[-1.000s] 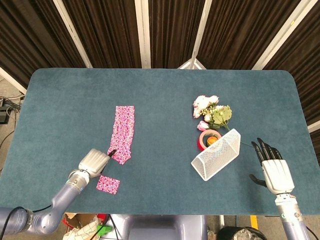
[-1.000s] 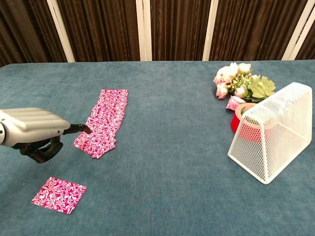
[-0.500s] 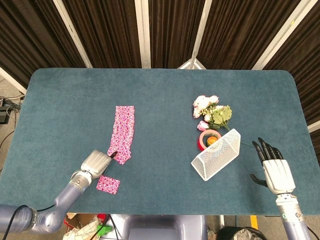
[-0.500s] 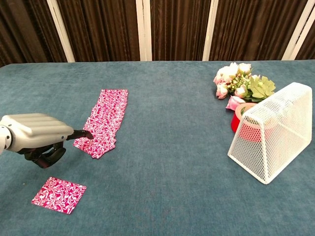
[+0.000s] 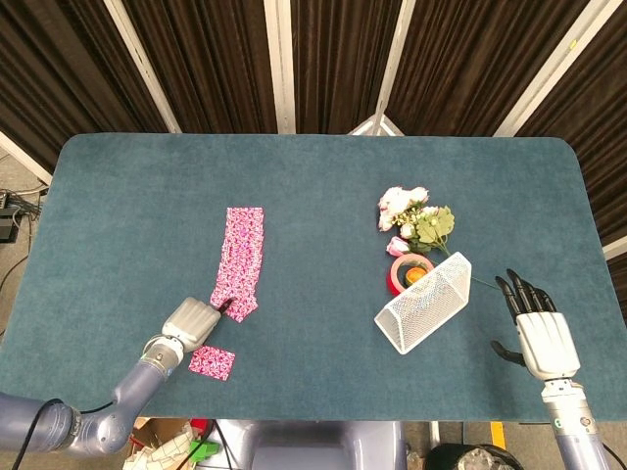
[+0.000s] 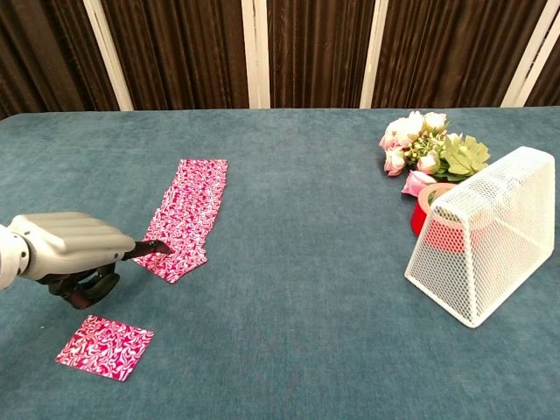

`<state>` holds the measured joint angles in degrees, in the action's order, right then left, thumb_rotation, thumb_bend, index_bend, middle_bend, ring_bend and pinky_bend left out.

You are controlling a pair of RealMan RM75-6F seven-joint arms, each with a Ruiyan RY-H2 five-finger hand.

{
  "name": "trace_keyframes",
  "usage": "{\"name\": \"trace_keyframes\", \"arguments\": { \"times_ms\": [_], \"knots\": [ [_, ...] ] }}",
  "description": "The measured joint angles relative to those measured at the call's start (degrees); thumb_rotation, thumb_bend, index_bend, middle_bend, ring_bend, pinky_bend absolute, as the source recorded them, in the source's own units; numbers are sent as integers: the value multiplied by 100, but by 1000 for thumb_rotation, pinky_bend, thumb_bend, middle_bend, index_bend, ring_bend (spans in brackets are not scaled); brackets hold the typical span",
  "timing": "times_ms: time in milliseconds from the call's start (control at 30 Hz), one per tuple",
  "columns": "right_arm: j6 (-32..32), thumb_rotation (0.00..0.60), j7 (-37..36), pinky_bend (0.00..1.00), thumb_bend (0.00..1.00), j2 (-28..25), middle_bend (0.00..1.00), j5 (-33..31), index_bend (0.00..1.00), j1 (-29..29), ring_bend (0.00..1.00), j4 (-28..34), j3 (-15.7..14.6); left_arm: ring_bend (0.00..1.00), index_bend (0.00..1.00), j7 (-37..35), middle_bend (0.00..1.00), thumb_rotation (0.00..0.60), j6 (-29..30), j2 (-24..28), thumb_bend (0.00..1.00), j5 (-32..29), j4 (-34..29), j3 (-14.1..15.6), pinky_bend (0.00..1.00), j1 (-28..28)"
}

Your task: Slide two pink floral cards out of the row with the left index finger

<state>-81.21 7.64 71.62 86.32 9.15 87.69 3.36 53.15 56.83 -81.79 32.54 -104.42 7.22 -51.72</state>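
A row of overlapping pink floral cards [image 5: 243, 250] [image 6: 191, 203] runs front to back on the blue table, left of centre. My left hand [image 5: 189, 322] [image 6: 70, 248] lies at the row's near end with its index fingertip [image 6: 163, 248] on the nearest card [image 5: 239, 307] [image 6: 179, 261]; its other fingers are curled under. One more pink floral card [image 5: 212, 361] [image 6: 105, 346] lies apart from the row, near the front edge below that hand. My right hand [image 5: 536, 333] hovers at the far right with fingers spread, holding nothing.
A white mesh basket [image 5: 424, 304] [image 6: 486, 245] lies on its side right of centre. A red tape roll [image 5: 409, 269] [image 6: 430, 206] and a bunch of artificial flowers [image 5: 415, 220] [image 6: 429, 149] sit behind it. Dark curtains hang behind the table.
My left hand has drawn back toward the front edge and dropped lower, its index fingertip now resting on the nearest card, which looks slightly shifted. The right hand has barely moved.
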Motion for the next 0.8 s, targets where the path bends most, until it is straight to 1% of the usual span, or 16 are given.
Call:
{"name": "trace_keyframes", "arguments": {
  "times_ms": [233, 433, 800],
  "knots": [
    [-2, 600, -20, 177, 180, -2, 0, 21, 0, 2, 127, 7, -9, 745, 22, 102, 812, 600, 192, 113, 975, -285, -142, 136, 666, -38],
    [4, 600, -32, 177, 181, -6, 0, 25, 0, 3, 127, 16, -14, 745, 23, 109, 812, 600, 350, 262, 975, -342, -256, 275, 666, 0],
    [35, 600, -11, 177, 181, 1, 0, 22, 0, 13, 127, 30, -23, 745, 24, -48, 812, 600, 316, 448, 976, -402, -216, 410, 666, 88]
  ]
}}
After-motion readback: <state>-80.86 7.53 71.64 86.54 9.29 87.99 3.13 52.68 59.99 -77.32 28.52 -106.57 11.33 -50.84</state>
